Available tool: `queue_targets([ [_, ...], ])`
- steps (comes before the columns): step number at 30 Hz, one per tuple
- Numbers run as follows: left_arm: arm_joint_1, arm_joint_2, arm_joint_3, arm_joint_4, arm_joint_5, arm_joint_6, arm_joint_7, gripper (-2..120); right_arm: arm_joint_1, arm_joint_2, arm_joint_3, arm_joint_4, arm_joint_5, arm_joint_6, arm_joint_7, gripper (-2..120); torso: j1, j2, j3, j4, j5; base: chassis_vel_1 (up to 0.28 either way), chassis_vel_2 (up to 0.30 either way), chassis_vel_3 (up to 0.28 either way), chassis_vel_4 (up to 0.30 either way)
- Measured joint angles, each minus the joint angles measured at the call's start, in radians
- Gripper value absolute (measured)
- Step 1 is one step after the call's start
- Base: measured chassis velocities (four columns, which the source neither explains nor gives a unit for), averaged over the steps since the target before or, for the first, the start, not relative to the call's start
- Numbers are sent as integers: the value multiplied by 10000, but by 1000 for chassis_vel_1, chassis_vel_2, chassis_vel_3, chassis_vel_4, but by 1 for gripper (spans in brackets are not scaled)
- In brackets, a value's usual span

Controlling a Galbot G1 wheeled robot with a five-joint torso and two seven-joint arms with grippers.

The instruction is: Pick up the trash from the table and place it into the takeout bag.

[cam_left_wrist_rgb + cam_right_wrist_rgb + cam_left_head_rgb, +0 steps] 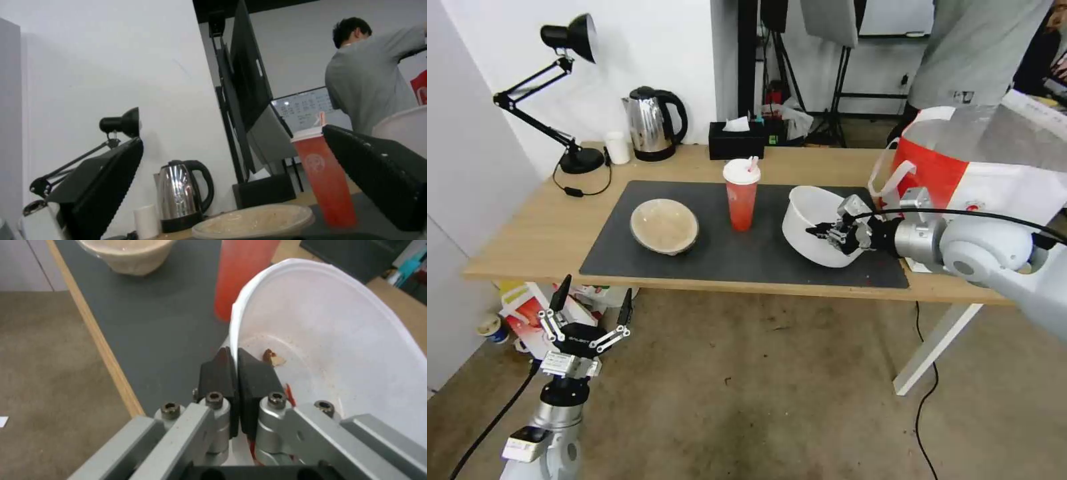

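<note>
Above the dark mat [747, 260], the tilted white bowl [807, 223] is pinched at its rim by the right tool [822, 233], while the left tool [590, 307] is held released in front of the desk [540, 233].

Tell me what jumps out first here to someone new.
The right end effector, shut on the rim of the white plastic bowl, holds it tipped on the right of the grey mat, next to the takeout bag. The red drink cup stands mid-mat and the beige bowl left of it. The left end effector hangs open in front of the table's front edge.
</note>
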Motion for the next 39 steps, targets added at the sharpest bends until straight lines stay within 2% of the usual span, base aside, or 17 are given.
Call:
queue_targets([
  [22,-18,0,-32,99,16,-50,43,100,482,39,29,388,-330,-17,-484,0,0,0,0,0,1,0,0,0,0],
  [31,-143,3,6,311,32,-61,83,100,1800,383,-203,189,-377,8,-734,0,0,0,0,0,0,0,0,0,0],
  [39,-217,5,42,420,41,-69,105,100,2632,377,-180,-9,-194,41,-909,0,0,0,0,0,0,0,0,0,0],
])
